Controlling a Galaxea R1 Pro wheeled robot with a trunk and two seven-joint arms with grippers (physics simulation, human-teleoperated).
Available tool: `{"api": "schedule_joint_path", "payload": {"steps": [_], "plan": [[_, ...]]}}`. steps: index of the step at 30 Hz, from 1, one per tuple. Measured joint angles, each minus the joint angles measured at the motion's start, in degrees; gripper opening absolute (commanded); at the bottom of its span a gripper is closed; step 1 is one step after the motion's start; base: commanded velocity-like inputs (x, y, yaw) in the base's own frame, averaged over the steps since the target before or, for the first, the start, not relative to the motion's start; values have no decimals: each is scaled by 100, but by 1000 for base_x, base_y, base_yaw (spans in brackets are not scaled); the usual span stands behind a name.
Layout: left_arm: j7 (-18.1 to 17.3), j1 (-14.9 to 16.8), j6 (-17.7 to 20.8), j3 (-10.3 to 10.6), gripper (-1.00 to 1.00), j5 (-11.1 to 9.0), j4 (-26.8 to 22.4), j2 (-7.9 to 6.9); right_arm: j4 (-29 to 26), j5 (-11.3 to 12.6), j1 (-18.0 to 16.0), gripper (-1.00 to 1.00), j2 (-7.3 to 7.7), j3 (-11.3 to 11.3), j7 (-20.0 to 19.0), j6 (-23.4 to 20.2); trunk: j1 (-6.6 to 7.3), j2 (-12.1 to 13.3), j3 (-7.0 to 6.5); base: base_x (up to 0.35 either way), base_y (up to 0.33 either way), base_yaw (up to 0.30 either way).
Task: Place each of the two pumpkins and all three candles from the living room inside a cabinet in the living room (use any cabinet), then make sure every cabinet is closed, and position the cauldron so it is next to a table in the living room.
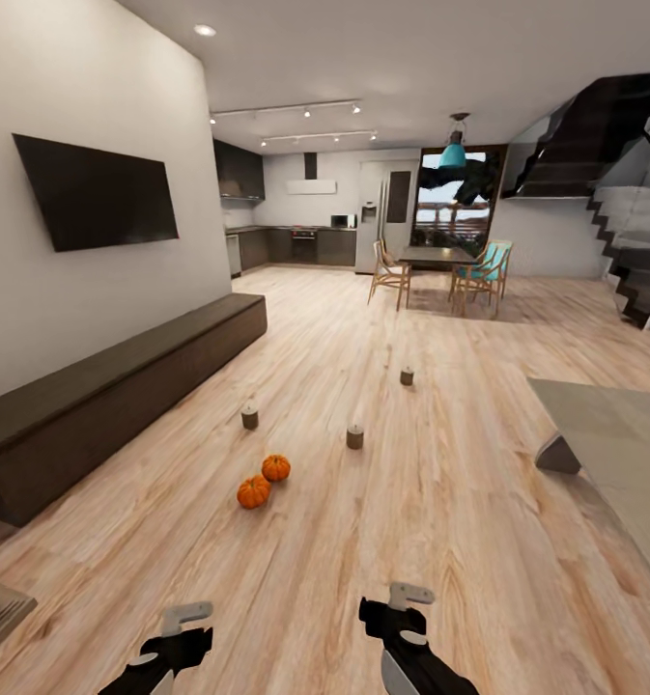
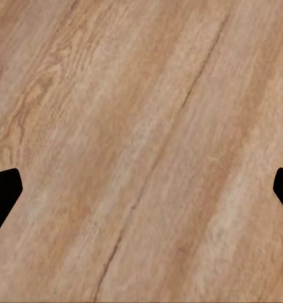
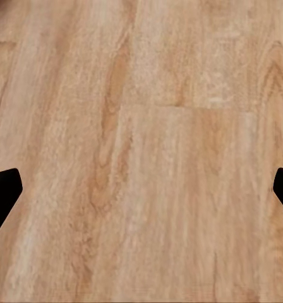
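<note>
progress: nothing stowed yet, judging by the layout. two small round orange pumpkins, one point(image 1: 253, 491) and the other point(image 1: 276, 467), lie touching on the pale wood plank floor point(image 1: 411, 541) at lower centre of the head view. three short brown cylinder candles stand apart on the floor: one point(image 1: 249, 416) left of centre, one point(image 1: 354, 436) at centre, one point(image 1: 407, 375) further back. the long, low dark-brown wood-grain cabinet point(image 1: 122, 396) runs along the white wall at the frame's left, under a black wall screen point(image 1: 98, 191); its fronts appear shut. i cannot make out a cauldron.

tools: the left tool point(image 1: 184, 627) and right tool point(image 1: 402, 608) sit low at the bottom edge, both spread wide and carrying nothing; each wrist view looks at bare planks.

surroundings: a low grey table point(image 1: 619, 454) with a small dark wedge-shaped leg under its edge stands at right; a dining desk with chairs point(image 1: 438, 265), a kitchen and dark stairs point(image 1: 614, 193) lie beyond. the path to the pumpkins looks unobstructed.
</note>
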State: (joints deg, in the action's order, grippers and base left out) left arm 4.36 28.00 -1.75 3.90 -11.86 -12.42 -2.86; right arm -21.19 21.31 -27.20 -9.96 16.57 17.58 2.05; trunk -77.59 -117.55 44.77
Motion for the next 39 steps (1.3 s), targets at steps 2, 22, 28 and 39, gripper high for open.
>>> {"api": "schedule_joint_path", "payload": {"steps": [2,22,28,39], "plan": [[4,1,0,-2,100,-6,1,-1,115,-2,0,100,7,2,4,136,0,0,0,342,0,-108],[7,0,0,-2,100,-6,0,0,173,-4,0,100,15,3,6,223,0,0,0,333,-56,-82],[6,1,0,-2,100,-5,2,0,172,-4,0,100,18,2,7,219,0,0,0,293,-197,-76],[6,1,-1,-2,100,0,3,6,172,-4,1,100,19,2,8,213,-1,0,0,260,-228,-268]]}}
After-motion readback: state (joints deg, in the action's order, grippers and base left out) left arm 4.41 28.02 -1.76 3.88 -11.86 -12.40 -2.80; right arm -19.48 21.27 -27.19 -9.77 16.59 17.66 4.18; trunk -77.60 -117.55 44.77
